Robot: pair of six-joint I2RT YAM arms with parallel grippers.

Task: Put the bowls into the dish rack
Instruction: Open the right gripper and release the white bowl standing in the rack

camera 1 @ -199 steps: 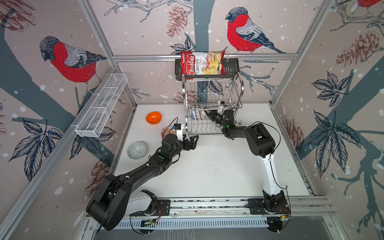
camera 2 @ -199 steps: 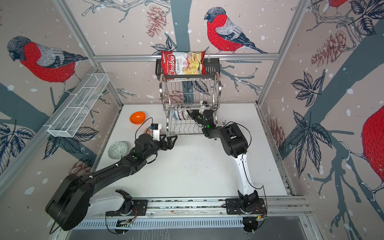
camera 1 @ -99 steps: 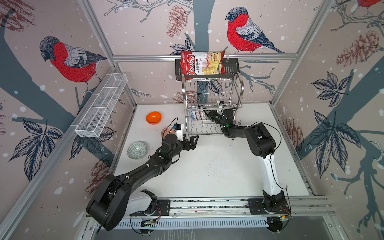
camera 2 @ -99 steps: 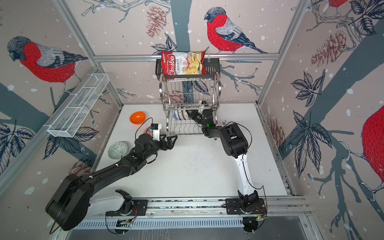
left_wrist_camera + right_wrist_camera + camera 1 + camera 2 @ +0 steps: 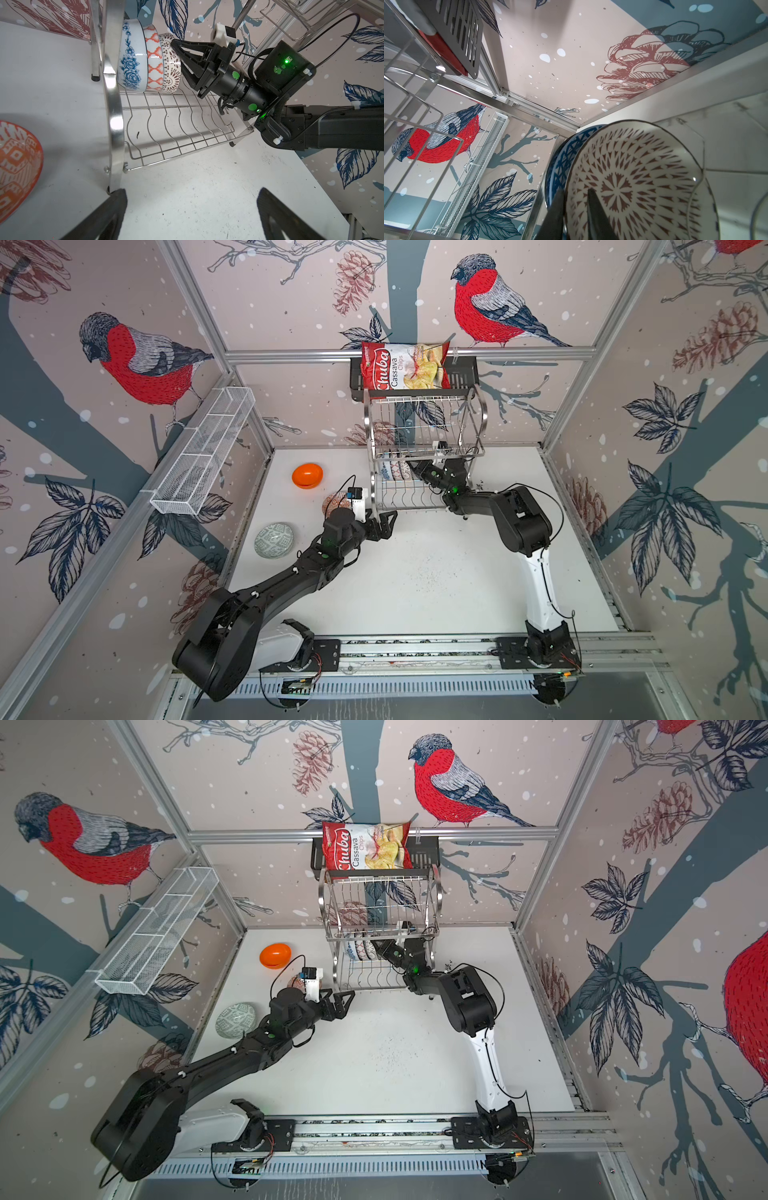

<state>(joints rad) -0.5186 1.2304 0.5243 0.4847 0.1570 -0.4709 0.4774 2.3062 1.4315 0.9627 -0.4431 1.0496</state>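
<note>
Left wrist view: the right hand (image 5: 176, 51) reaches into the lower tier of the dish rack (image 5: 112, 104). Its two fingers sit astride the rim of the dotted bowl (image 5: 171, 70), one inside the bowl and one outside. The right wrist view shows them a little apart, with a strip of the bowl's inner face visible between the inner finger (image 5: 593, 207) and the rim (whether either pad touches the rim I cannot tell). That bowl stands on edge at the end of a row of three. It is nested against an orange-latticed bowl (image 5: 154, 62), which is nested against the blue-floral bowl (image 5: 131, 58).

The left hand (image 5: 191, 191) is spread wide and holds nothing, over the worktop (image 5: 415, 572) just beside the rack's front corner. Three bowls lie on the worktop: the red-white patterned bowl (image 5: 18, 166) near the left wrist, the orange bowl (image 5: 307, 475) and the grey-green bowl (image 5: 273, 540).
</note>
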